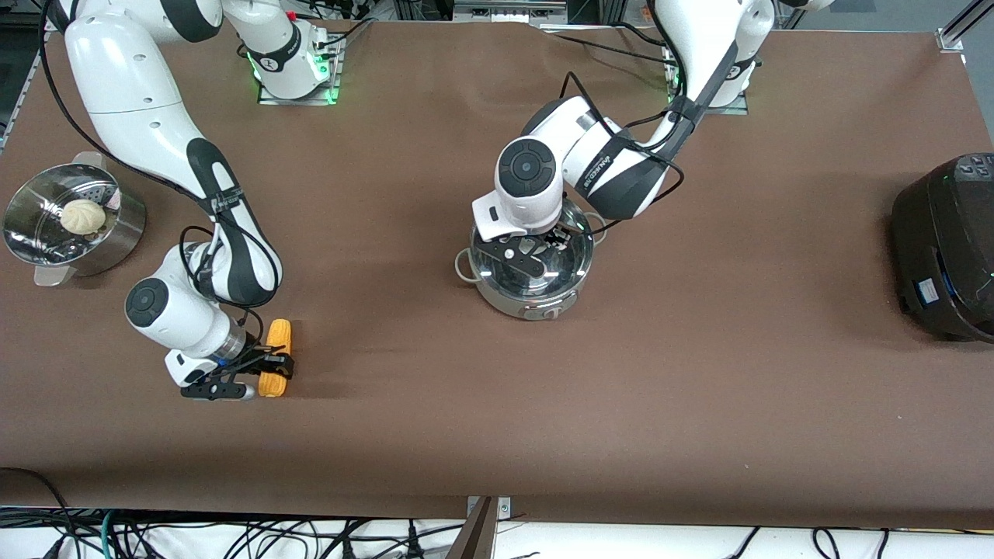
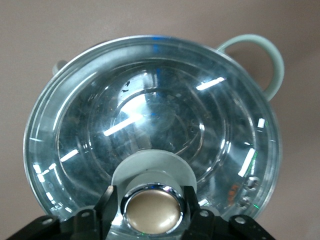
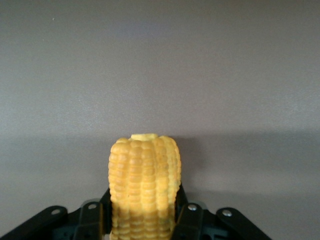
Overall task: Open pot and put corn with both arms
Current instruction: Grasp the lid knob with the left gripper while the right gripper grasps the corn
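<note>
The shiny steel pot (image 1: 536,299) stands mid-table with its glass lid (image 1: 567,260) on it. My left gripper (image 1: 541,247) is over the lid. In the left wrist view its fingers (image 2: 107,200) press both sides of the copper-topped knob (image 2: 151,212) of the lid (image 2: 150,115), and one grey loop handle (image 2: 272,60) shows. The corn (image 1: 277,335) lies on the table toward the right arm's end, nearer the front camera than the pot. My right gripper (image 1: 273,365) is shut across it, and in the right wrist view the cob (image 3: 145,170) sits between its fingers (image 3: 182,207).
A steel steamer pot (image 1: 124,233) holding a pale bun (image 1: 83,216) stands at the right arm's end of the table. A large black cooker (image 1: 947,248) stands at the left arm's end. Brown table lies bare between corn and pot.
</note>
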Motion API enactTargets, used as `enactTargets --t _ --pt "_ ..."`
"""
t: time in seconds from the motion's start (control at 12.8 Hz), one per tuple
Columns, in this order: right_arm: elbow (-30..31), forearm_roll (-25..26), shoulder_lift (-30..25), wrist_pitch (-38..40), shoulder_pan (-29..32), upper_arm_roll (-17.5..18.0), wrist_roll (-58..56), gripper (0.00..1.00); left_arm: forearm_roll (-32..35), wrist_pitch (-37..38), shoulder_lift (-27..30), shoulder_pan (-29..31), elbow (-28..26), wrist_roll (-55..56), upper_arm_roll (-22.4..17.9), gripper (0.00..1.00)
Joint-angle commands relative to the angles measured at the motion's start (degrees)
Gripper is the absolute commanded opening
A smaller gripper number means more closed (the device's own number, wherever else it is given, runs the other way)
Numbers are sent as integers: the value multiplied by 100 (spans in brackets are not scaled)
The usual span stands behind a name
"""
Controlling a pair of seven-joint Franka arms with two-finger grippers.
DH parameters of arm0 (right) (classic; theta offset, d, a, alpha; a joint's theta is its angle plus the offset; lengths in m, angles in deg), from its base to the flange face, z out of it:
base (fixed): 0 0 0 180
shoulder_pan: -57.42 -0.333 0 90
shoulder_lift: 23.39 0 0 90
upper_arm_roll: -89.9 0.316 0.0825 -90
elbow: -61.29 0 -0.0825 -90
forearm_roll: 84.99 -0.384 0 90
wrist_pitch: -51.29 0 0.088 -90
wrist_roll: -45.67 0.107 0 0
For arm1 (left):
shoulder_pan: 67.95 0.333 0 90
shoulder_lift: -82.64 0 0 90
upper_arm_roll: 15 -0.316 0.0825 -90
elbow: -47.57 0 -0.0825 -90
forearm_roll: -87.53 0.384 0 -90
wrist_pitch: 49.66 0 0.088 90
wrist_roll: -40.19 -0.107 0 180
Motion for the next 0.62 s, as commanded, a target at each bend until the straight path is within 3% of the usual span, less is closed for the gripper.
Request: enactTargets --t 0.0,0.23,0.39,0.55 --pt "184 -118 -152 20 -30 57 -39 0 -1 -1 238 10 -24 -91 -63 0" --pt "123 -126 -914 1413 -30 170 13 0 -18 16 457 72 -15 84 -89 0" --pt "-130 -126 -1452 2390 -39 512 712 0 -80 208 808 316 -15 137 -142 0" --pt "-744 -57 -1550 3120 -74 1091 1993 0 -80 691 1273 764 -15 129 -133 0"
